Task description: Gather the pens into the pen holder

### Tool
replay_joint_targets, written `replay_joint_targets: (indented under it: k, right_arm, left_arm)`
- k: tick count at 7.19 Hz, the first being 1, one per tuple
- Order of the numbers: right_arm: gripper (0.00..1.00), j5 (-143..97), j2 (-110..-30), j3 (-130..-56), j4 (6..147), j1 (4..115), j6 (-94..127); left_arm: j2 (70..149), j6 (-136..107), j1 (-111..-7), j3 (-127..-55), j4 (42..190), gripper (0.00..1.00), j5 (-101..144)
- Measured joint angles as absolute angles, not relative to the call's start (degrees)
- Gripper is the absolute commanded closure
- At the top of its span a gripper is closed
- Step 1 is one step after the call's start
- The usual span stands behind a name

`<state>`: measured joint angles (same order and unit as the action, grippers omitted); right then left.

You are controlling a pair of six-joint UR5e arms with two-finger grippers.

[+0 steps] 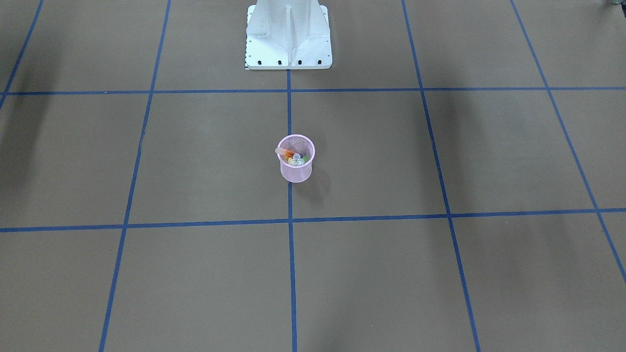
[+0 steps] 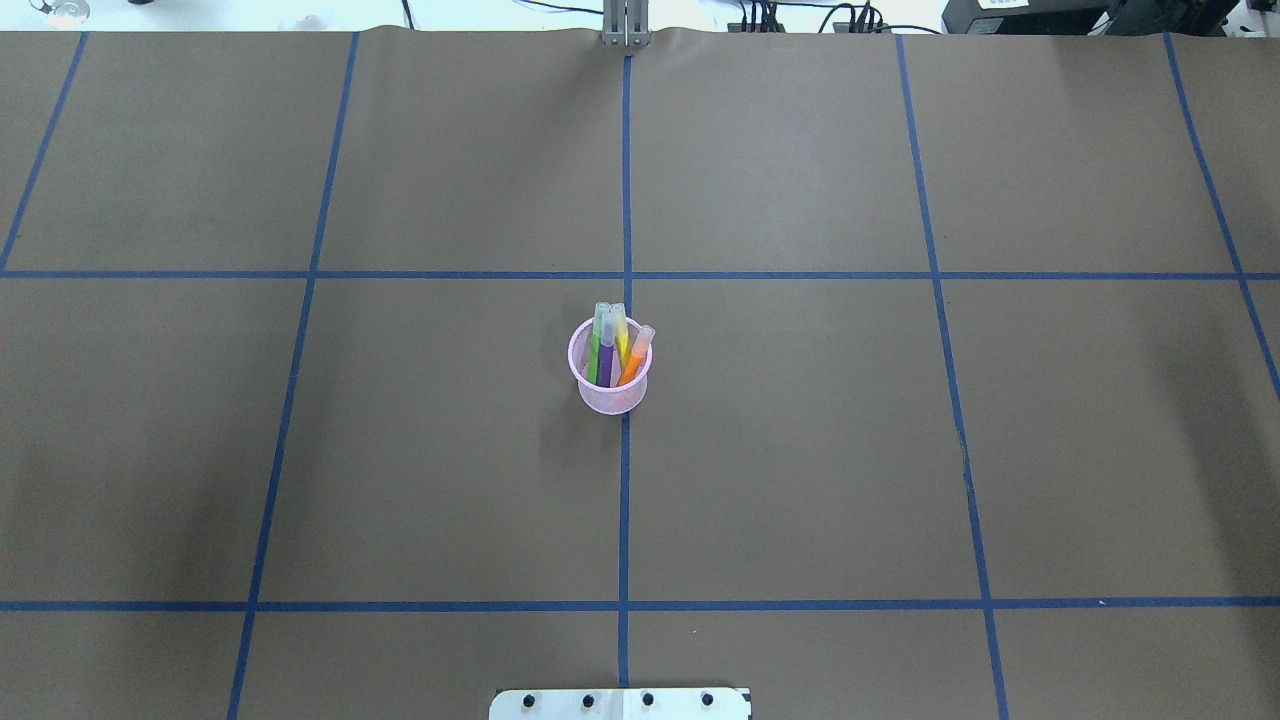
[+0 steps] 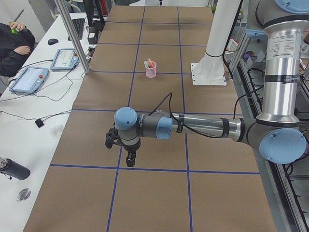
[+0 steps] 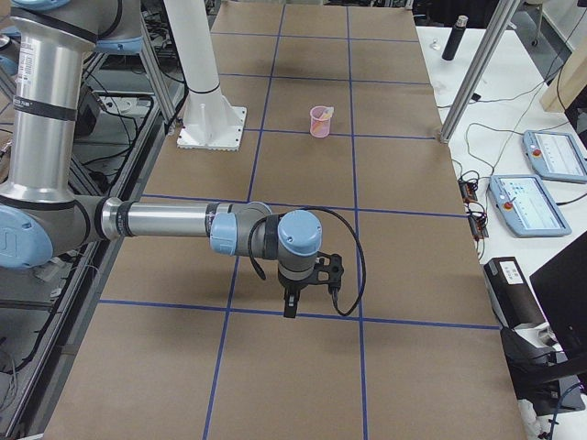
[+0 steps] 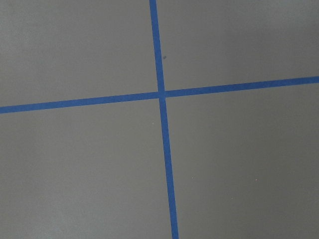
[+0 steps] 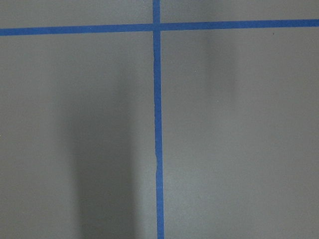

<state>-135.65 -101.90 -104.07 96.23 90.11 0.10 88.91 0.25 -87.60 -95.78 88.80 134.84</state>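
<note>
Since all four pens [image 2: 612, 350] stand in the pink holder [image 2: 611, 398], far off from the left pincer [image 3: 129, 161] and the right pincer [image 4: 290, 308] hanging over the mat [image 5: 239, 164], collecting looks done, next move probably none; cannot tell either pincer's opening from these side views.

The table [image 2: 800, 450] is covered in brown and crossed by blue tape lines [image 2: 625, 500]. A black bottle [image 3: 13, 169] stands upright on the white bench beside it.
</note>
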Motion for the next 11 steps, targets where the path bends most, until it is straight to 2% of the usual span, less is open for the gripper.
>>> replay_joint_targets:
  k: [11]
  right_arm:
    - [0.0,-135.7,-100.6,-105.7,96.9,90.1,0.3]
  left_arm:
    - [88.7,0.6,-88.9,-97.4,87.2,0.0,129.0]
